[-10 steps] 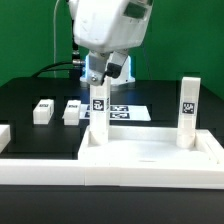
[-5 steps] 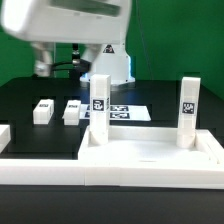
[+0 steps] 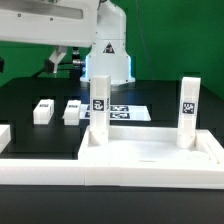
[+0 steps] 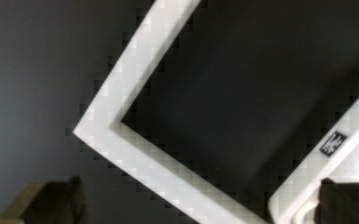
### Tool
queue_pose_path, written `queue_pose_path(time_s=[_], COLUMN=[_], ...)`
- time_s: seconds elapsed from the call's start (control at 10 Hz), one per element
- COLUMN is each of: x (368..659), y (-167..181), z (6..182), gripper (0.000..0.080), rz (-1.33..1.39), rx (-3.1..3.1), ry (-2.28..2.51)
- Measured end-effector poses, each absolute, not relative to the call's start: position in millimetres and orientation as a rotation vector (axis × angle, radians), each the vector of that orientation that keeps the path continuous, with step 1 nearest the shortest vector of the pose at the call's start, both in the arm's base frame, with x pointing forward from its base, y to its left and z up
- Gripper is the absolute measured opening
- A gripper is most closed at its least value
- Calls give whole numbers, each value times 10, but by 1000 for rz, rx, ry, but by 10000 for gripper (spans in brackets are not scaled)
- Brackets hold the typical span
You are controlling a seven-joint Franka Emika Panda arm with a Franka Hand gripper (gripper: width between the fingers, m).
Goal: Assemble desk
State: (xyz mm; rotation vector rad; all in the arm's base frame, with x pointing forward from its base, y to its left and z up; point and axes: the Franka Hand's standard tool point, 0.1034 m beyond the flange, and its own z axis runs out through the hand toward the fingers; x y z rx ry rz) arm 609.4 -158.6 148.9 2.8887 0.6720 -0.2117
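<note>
While the arm (image 3: pixel 70 20) hangs high at the near side, toward the exterior view's left, the gripper (image 4: pixel 202 210) is clear of every part. Wrist view: jaws spread wide, nothing between them; the two fingertips show as dark blurs at the picture's bottom corners. Under them is black table (image 4: pixel 229 120) and a corner of the white border bar (image 4: pixel 131 100). A white piece with a tag (image 4: pixel 341 148) is beside that, but which part it is cannot be told.

The desk top (image 3: pixel 150 153) lies flat at the near side, toward the exterior view's right, recessed face up. Two legs stand upright on it: one leg (image 3: pixel 99 108) at its far-left corner, the other leg (image 3: pixel 188 112) at its far-right corner. Two loose legs (image 3: pixel 42 111) (image 3: pixel 72 112) lie side by side on the table, left of the desk top and farther back, apart from each other. The marker board (image 3: pixel 128 112) lies flat behind the desk top, between the two upright legs as seen. The border bar runs along the near edge.
</note>
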Motion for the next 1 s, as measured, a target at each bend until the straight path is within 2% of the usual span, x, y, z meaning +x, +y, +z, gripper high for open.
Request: queue_pose_path(time_s=[0.2,0.5,0.7,1.0], x=[6078,5628,5427,5465], y=[-1595,-2015,-2052,-2039], z=[1473,1216,1203,1200], gripper=[649,649,649,649], rz=[-191,-196,-297,-277], rx=[2935,3050,3118,3058], ry=[472,13,-362,-617])
